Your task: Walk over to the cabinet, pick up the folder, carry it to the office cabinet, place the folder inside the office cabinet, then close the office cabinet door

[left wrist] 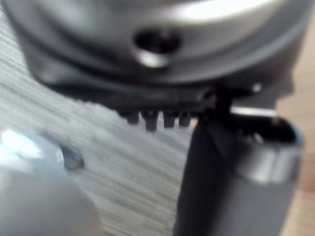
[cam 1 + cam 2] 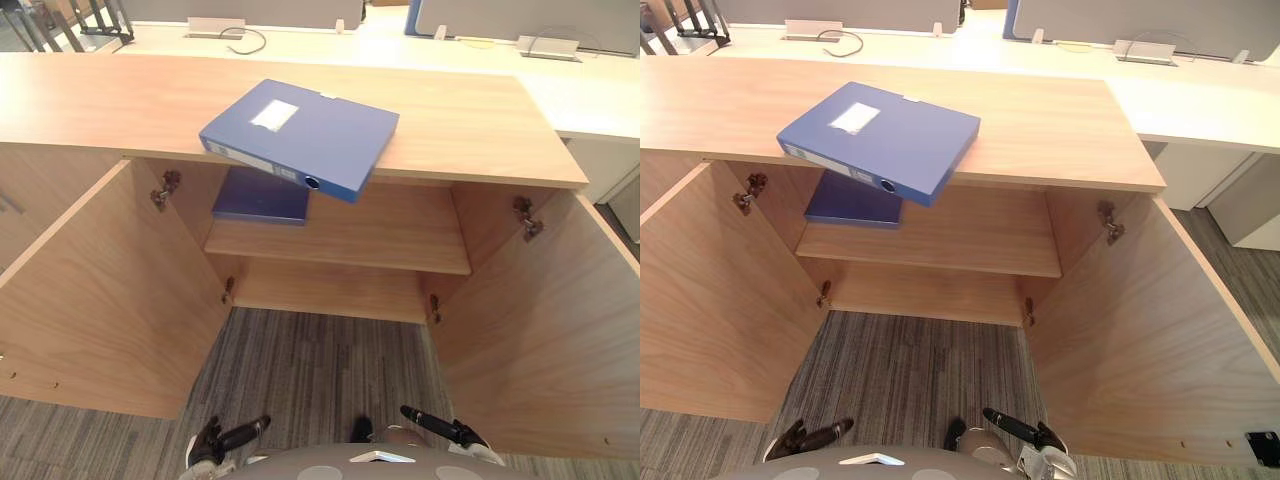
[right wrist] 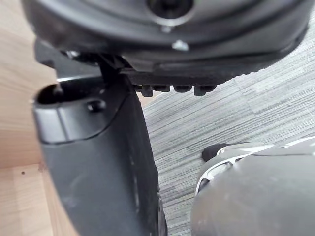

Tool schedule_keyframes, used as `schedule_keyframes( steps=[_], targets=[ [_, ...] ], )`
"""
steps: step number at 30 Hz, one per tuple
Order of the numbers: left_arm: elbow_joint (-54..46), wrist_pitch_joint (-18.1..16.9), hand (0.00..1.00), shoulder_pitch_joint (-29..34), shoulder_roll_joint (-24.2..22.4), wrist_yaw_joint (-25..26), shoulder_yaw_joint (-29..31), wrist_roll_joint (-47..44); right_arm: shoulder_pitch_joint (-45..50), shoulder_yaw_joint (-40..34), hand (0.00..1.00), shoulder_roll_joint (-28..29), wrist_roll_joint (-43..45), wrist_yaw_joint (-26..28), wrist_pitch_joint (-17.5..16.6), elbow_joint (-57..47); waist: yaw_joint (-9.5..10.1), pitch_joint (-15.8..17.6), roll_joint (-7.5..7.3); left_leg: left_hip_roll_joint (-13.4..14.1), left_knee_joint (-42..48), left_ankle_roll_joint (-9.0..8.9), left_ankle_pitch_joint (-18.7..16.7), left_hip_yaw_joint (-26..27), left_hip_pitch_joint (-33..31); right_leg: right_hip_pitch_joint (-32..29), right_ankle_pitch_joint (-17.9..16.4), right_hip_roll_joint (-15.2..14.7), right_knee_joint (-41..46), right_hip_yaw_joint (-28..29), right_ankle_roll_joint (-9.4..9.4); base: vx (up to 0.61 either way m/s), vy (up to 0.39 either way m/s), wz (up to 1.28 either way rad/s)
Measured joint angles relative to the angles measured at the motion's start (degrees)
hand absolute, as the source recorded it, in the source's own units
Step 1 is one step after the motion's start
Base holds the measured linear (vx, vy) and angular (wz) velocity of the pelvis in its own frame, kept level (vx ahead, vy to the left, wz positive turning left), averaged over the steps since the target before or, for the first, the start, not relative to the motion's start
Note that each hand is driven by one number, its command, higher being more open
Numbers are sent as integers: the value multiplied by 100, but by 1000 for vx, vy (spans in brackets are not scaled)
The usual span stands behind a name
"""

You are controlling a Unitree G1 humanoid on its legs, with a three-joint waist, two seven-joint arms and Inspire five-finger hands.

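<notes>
Left hand [image 2: 215, 445] and right hand [image 2: 455, 432] low, near; fingers straight, empty. Folders: 2. Blue folder [image 2: 300, 135] on cabinet top [image 2: 470, 130], overhanging near edge. Dark folder [image 2: 260, 195] on inner shelf [image 2: 380, 235], left. Doors: 2, left door [image 2: 100, 300], right door [image 2: 540, 320], both open.

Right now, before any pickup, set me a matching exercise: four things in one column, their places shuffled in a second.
Things
1. labelled folder
2. dark folder
3. cable
4. left hand

Places
A. on the shelf behind the open doors
B. low over the carpet
C. on the cabinet top, one corner past its front edge
D. on the white desk behind

Pairs: 1-C, 2-A, 3-D, 4-B
</notes>
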Motion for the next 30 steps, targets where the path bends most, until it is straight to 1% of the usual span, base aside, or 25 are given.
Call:
schedule_keyframes(
  steps=[1, 2, 3, 4, 6, 11, 12, 13, 14, 15, 16, 17, 18, 19, 20, 21, 22, 23, 24, 25, 26, 27, 28, 29, 30],
  targets=[
    [-299, 4, 100, 50, -28, -23, -101, -183, -2, 50, 100, 2, 0, 5, 0, 0, 25, -9, -8, -16, -1, 3, 2, 6, -9, 21, 59, 0, -80, 30, 14, 42, 121, -12],
    [-858, -1, 100, 127, -63, -96, -269, -550, -2, 119, 100, 34, -1, 8, 1, 1, 92, -65, -42, -56, 7, 14, 9, 47, -53, 44, 172, -2, -246, 82, 48, 26, 122, -18],
    [-1303, -10, 100, 148, -82, -205, -393, -861, -9, 208, 100, 79, -5, 9, 5, 9, 109, -166, -93, -105, 19, 45, 28, 78, -127, 48, 280, -15, -420, 112, 83, 23, 115, -17],
    [-1496, -12, 100, 146, -99, -240, -417, -967, -9, 273, 100, 104, -5, 8, 6, 16, 107, -201, -98, -126, 21, 52, 32, 86, -156, 50, 328, -20, -494, 128, 104, 21, 102, -15],
    [-2083, -108, 100, 79, -165, -225, -427, -1462, -54, 496, 100, 193, -12, 31, 5, 46, 109, -258, -155, -204, 56, 72, 44, 150, -187, 113, 478, -48, -721, 210, 144, 24, 86, -14],
    [-2678, -298, 100, -109, -194, -117, -292, -1617, -58, 761, 100, 223, -17, 54, 2, 69, 104, -317, -227, -257, 153, 83, 35, 0, -367, 180, 585, -52, -1030, 88, 186, 25, 26, 14],
    [-2743, -324, 100, -123, -200, -34, -237, -1610, -61, 766, 100, 234, -20, 53, 3, 69, 110, -324, -237, -241, 362, 82, -72, -83, -490, 208, 577, -26, -1071, 14, 172, 60, -15, 33],
    [-2822, -329, 100, -90, -196, 68, -192, -1583, -59, 769, 100, 215, -20, 58, 5, 67, 123, -318, -222, -201, 723, 62, -271, -111, -606, 283, 543, 0, -1068, -60, 122, 60, -6, 32],
    [-2869, -326, 100, -41, -219, 107, -155, -1569, -59, 768, 100, 209, -20, 53, 3, 69, 142, -301, -197, -181, 976, 1, -373, -122, -689, 341, 518, 35, -1069, -93, 89, 64, -8, 36],
    [-3104, -321, 100, 103, -250, 279, -103, -1539, -48, 799, 100, 193, -21, 29, -2, 69, 179, -273, -168, -169, 1949, -206, -594, -88, -1044, 490, 475, 106, -1070, -139, 25, 45, -10, 35],
    [-3247, -316, 100, 163, -265, 334, -104, -1531, -45, 857, 100, 166, -19, 9, -3, 59, 201, -250, -132, -146, 2443, -302, -660, -27, -1227, 576, 457, 148, -1072, -159, -3, 67, -19, 49],
    [-3575, -295, 100, 238, -320, 434, -120, -1514, -28, 1008, 100, 87, -15, -8, 2, -17, 260, -172, -16, -16, 3468, -375, -703, 215, -1557, 811, 408, 268, -1080, -250, -72, 51, -9, 44],
    [-3848, -295, 100, 294, -401, 480, -116, -1508, -28, 1108, 100, 31, -17, -23, -2, -68, 273, -112, 88, 147, 4214, -397, -645, 431, -1807, 1009, 356, 364, -1113, -263, -149, 67, 26, 44],
    [-4189, -297, 100, 359, -429, 517, -103, -1490, -50, 1215, 100, 24, -32, -81, -13, -131, 332, -89, 157, 471, 4878, -265, -800, 817, -2085, 1186, 258, 441, -1139, -237, -174, 40, 40, 25],
    [-4290, -298, 100, 360, -426, 517, -117, -1488, -72, 1245, 100, 22, -27, -96, -14, -130, 362, -95, 182, 644, 4945, -208, -920, 977, -2184, 1219, 251, 464, -1126, -227, -178, 33, 60, 4],
    [-4474, -297, 100, 364, -436, 529, -117, -1479, -133, 1261, 100, 53, -18, -128, -9, -111, 418, -95, 190, 871, 4701, -234, -1002, 1149, -2317, 1198, 238, 454, -1068, -181, -168, -16, 70, -13],
    [-4557, -297, 100, 378, -451, 538, -113, -1460, -140, 1274, 100, 69, -18, -122, -7, -128, 438, -96, 196, 954, 4375, -232, -917, 1177, -2352, 1151, 214, 447, -1039, -148, -136, -15, 131, -22],
    [-4669, -298, 100, 394, -500, 541, -77, -1384, -184, 1355, 100, 72, -20, -107, -19, -165, 443, -137, 298, 982, 3788, -292, -773, 1188, -2302, 1109, 154, 457, -1009, -47, -24, -21, 189, -13],
    [-4696, -295, 100, 374, -509, 558, 4, -1265, -239, 1445, 100, 106, -20, -104, 13, -186, 431, -161, 234, 862, 3307, -263, -785, 1238, -2156, 999, 173, 344, -1009, 8, 11, -6, 176, -5],
    [-4732, -295, 100, 374, -515, 576, 6, -1257, -235, 1445, 100, 142, -19, -98, 8, -187, 422, -207, 150, 795, 3101, -252, -780, 1244, -2094, 933, 217, 300, -1006, 20, 77, -26, 141, 1],
    [-4799, -293, 100, 379, -561, 598, 68, -1198, -238, 1443, 100, 225, -21, -66, 13, -185, 459, -171, 78, 693, 2800, -191, -745, 1264, -1966, 901, 273, 255, -1031, 50, 144, -42, 85, -3],
    [-4812, -283, 100, 395, -595, 616, 113, -1120, -235, 1431, 100, 270, -22, -55, 11, -183, 481, -161, 64, 649, 2705, -142, -710, 1280, -1920, 908, 307, 214, -1060, 59, 154, -36, 74, -5],
    [-4832, -227, 100, 414, -680, 698, 199, -984, -233, 1431, 100, 300, -38, -32, 11, -183, 520, -168, 3, 584, 2535, -89, -652, 1330, -1774, 967, 326, 148, -1064, 75, 170, -46, 72, -6],
    [-4980, -185, 100, 575, -711, 747, 202, -771, -203, 1440, 100, 378, -249, -6, 13, -178, 561, -204, -53, 477, 2220, -71, -518, 1412, -1576, 1019, 335, 38, -1062, 101, 185, -25, 53, -5],
    [-5023, -180, 100, 608, -714, 753, 194, -742, -192, 1450, 100, 394, -248, -3, 10, -178, 561, -214, -72, 460, 2172, -62, -500, 1417, -1553, 1021, 335, 20, -1063, 99, 186, -30, 68, -1]
  ],
)
